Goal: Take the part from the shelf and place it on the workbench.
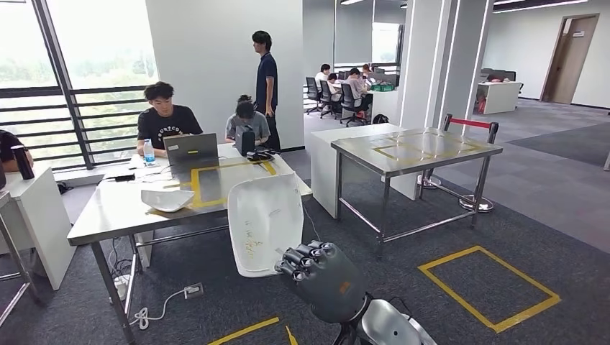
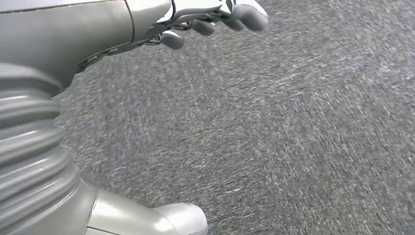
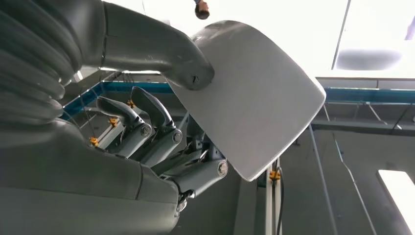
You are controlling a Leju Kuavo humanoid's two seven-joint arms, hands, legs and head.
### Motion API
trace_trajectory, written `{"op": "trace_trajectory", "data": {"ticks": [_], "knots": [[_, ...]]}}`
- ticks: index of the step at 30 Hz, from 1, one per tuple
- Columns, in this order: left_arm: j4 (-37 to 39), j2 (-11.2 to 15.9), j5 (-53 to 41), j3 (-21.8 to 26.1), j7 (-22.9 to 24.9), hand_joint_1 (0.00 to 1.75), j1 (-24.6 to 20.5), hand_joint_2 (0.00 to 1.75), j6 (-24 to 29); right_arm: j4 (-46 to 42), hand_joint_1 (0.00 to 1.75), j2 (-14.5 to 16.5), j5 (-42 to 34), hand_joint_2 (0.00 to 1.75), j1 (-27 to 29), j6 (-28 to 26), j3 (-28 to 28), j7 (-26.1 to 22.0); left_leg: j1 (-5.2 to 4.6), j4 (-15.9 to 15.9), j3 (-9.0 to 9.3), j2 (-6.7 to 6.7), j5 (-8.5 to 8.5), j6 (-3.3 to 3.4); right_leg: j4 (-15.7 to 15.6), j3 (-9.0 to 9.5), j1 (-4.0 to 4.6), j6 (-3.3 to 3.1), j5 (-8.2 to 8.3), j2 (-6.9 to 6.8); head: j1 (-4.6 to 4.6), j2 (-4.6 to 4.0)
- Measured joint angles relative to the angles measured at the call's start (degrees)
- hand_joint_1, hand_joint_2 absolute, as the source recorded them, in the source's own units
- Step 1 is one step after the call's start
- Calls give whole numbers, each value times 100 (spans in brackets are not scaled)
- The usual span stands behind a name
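One white panel (image 1: 265, 223), pinched between right hand (image 1: 320, 277) thumb and fingers (image 3: 147, 132), carried edge-up toward the counter (image 1: 115, 212); left hand (image 2: 205, 22) fingers loose, holding nothing.

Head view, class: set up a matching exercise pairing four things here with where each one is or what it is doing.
Things:
1. large white curved panel part
2. small white curved part
3. grey open laptop
4. right hand

Places or states:
A. lies on the steel workbench, beside the yellow tape outline
B. grips the panel's lower edge
C. held up in front of the workbench
D. stands on the workbench before a seated person

Pairs: 1-C, 2-A, 3-D, 4-B
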Motion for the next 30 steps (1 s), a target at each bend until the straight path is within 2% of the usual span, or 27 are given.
{"op": "trace_trajectory", "data": {"ticks": [1,2,3,4,5,6,7,8,9,10,11,13,14,15,16,17,19,21,22,23,24,25,27,28,29,30], "knots": [[1,2,0,1,-4,0,19,175,1,2,175,11,0,175,2,-1,0,1,13,-19,-24,-50,17,-40,-3,0,4,-47,12,-65,11,0],[4,0,-1,1,-6,0,41,175,1,3,175,26,-1,175,2,-5,0,3,16,-12,-43,-2,18,-72,-17,5,7,-94,22,-126,13,0],[7,-2,-2,1,-7,0,55,175,1,3,175,43,-2,175,-1,-14,-1,6,8,67,-93,128,-29,-98,-35,12,5,-142,33,-187,-1,0],[8,-3,-4,1,-7,0,56,175,1,4,175,57,-2,175,-2,-23,-1,9,-2,253,-187,299,-133,-119,-52,18,1,-182,42,-253,-20,0],[9,-5,-6,1,-7,0,49,175,1,5,175,65,-2,175,1,-31,-2,11,-11,561,-324,489,-294,-133,-59,21,9,-211,41,-321,-34,0],[9,-5,-8,1,-6,0,39,175,1,7,175,67,-2,175,8,-36,-2,12,-13,942,-503,602,-478,-146,-59,21,17,-230,35,-391,-46,0],[9,-7,-8,1,-3,0,36,175,1,9,175,67,-1,175,20,-36,-2,12,-11,1298,-667,648,-622,-155,-56,20,25,-238,29,-460,-45,0],[10,-8,-9,1,1,0,40,175,1,11,175,67,0,175,33,-35,-2,11,-9,1525,-769,668,-683,-155,-54,21,33,-244,23,-530,-40,0],[10,-10,-9,1,4,0,44,175,0,13,175,68,0,175,43,-34,-3,11,-10,1537,-764,678,-635,-148,-51,23,40,-245,18,-595,-40,0],[10,-9,-10,1,7,0,47,175,-1,14,175,69,0,175,46,-34,-3,11,-16,1318,-643,698,-492,-128,-50,29,48,-242,12,-658,-40,0],[8,-6,-11,1,4,0,47,175,-1,14,175,70,0,175,42,-34,-4,11,-31,923,-427,757,-300,-92,-50,42,54,-234,4,-716,-40,0],[1,4,-14,1,-6,0,32,175,-1,16,175,72,0,175,25,-35,-11,13,-98,197,-27,950,-87,2,-56,69,75,-200,-12,-820,-27,0],[-2,9,-15,1,-11,0,26,175,-1,18,175,73,0,175,18,-34,-16,14,-129,16,70,1008,-62,42,-60,79,83,-176,-17,-864,-14,0],[-3,14,-15,1,-14,0,23,175,-2,20,175,74,0,175,14,-34,-22,14,-151,-30,89,1012,-84,70,-72,88,90,-151,-16,-908,0,0],[-3,18,-15,1,-15,0,25,175,-2,22,175,76,-1,175,10,-33,-26,15,-151,-47,90,958,-66,95,-87,105,99,-121,-14,-947,14,0],[-3,20,-15,1,-15,0,32,175,-2,24,175,78,-1,175,5,-33,-29,15,-132,-73,103,915,-50,120,-94,118,96,-89,-25,-944,24,0],[-3,19,-15,1,-15,0,29,175,-2,26,175,79,-2,175,-12,-35,-35,15,-85,-138,142,852,-15,181,85,48,86,-30,-151,-727,41,0],[-3,15,-15,1,-16,0,4,175,-2,37,175,75,-1,175,-15,-34,-39,16,-61,-159,154,802,-6,228,743,-283,72,13,-464,-445,67,0],[-2,13,-15,1,-18,0,-6,175,-3,49,175,72,0,175,-9,-33,-39,17,-61,-155,151,776,-8,241,1146,-498,72,28,-614,-387,84,0],[-2,11,-15,1,-22,0,-9,175,-5,63,175,69,2,175,-1,-29,-39,19,-61,-148,149,745,-12,246,1439,-664,71,40,-682,-367,102,0],[-1,10,-15,1,-34,0,-9,175,-10,78,175,68,3,175,5,-27,-39,23,-59,-138,148,715,-17,244,1530,-736,68,46,-640,-362,115,0],[-1,9,-15,1,-57,0,-9,175,-24,89,175,67,6,175,7,-25,-39,31,-54,-121,148,685,-24,237,1386,-692,62,48,-492,-361,125,0],[-1,9,-17,1,-127,0,-11,175,-78,100,175,65,13,175,-3,-26,-41,49,-46,-69,142,631,-56,200,625,-347,47,39,-101,-354,131,0],[-2,10,-19,1,-166,0,-13,175,-120,101,175,64,18,175,-8,-29,-42,57,-52,-32,128,607,-77,170,279,-184,48,23,20,-346,135,0],[-2,14,-20,1,-204,0,-14,175,-170,101,175,63,22,175,-12,-32,-43,62,-64,1,111,591,-97,147,47,-75,48,6,79,-340,139,0],[-2,20,-19,1,-241,0,-13,175,-242,101,175,59,25,175,-12,-33,-45,67,-77,20,95,582,-110,155,-37,-38,52,-8,73,-335,146,0]]}}
